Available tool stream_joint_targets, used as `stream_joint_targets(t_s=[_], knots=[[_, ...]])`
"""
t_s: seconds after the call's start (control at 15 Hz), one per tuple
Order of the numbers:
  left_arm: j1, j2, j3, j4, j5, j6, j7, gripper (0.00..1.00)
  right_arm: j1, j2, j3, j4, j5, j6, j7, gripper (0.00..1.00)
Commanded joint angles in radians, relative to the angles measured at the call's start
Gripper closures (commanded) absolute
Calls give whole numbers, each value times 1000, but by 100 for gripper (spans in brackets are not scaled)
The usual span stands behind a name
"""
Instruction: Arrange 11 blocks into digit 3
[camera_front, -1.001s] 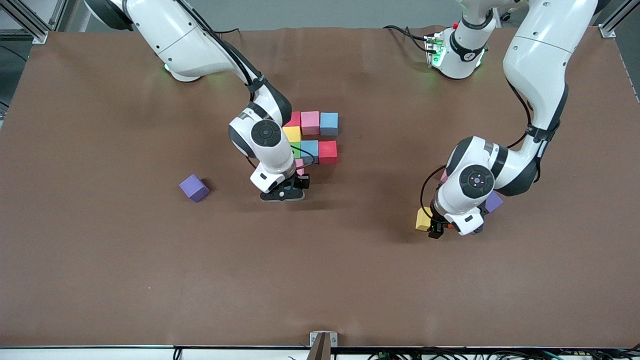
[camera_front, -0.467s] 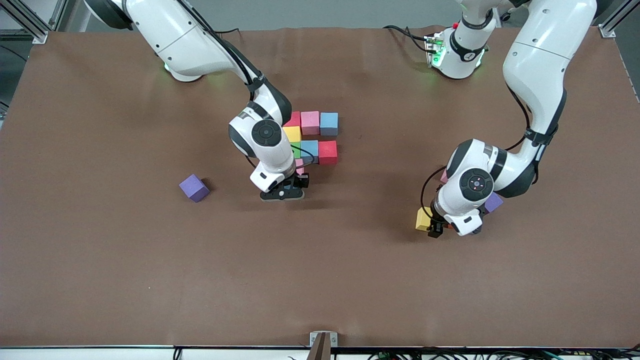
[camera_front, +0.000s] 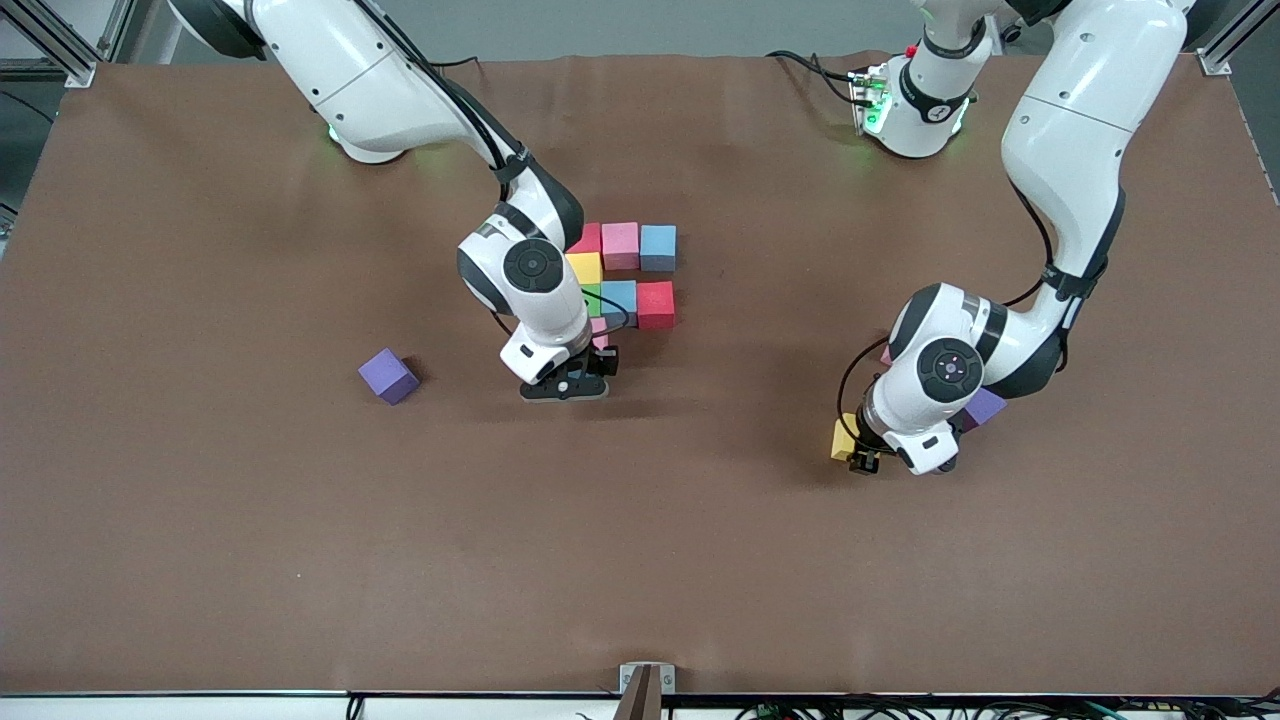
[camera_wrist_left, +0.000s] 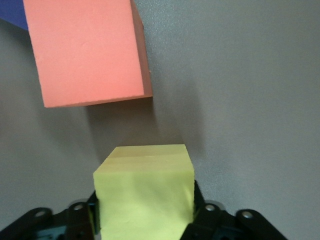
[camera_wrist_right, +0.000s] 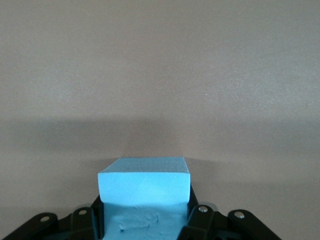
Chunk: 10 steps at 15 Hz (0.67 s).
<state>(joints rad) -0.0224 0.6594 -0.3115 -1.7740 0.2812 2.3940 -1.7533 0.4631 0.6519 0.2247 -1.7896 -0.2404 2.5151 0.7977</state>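
Left tool (camera_wrist_left: 145, 220) gripping yellow block (camera_wrist_left: 144, 192), right tool (camera_wrist_right: 145, 220) gripping blue block (camera_wrist_right: 145, 187)

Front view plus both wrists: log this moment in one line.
left gripper: shut on yellow cube, orange cube beside | right gripper: shut on light blue cube by partial digit 3

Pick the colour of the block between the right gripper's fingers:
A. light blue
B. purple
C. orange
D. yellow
A: the right wrist view shows the right gripper shut on a light blue block, down by the unfinished digit 3; the yellow block sits in the left gripper instead.
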Motion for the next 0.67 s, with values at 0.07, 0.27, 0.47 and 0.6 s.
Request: stream_joint_targets(t_s=[0.07, 0.27, 0.47, 0.6], knots=[[-14, -1, -9, 17, 15, 5, -41, 74, 0, -34, 4, -42, -26, 4, 38, 95], [-74, 14, -14, 79, 3, -28, -165, 74, 2, -34, 4, -39, -26, 4, 38, 95], [-138, 49, -11, 155, 6, -61, -279, 74, 2, -34, 4, -39, -26, 5, 38, 95], [-181, 71, -9, 206, 3, -108, -317, 74, 2, -34, 4, -34, -26, -1, 37, 63]])
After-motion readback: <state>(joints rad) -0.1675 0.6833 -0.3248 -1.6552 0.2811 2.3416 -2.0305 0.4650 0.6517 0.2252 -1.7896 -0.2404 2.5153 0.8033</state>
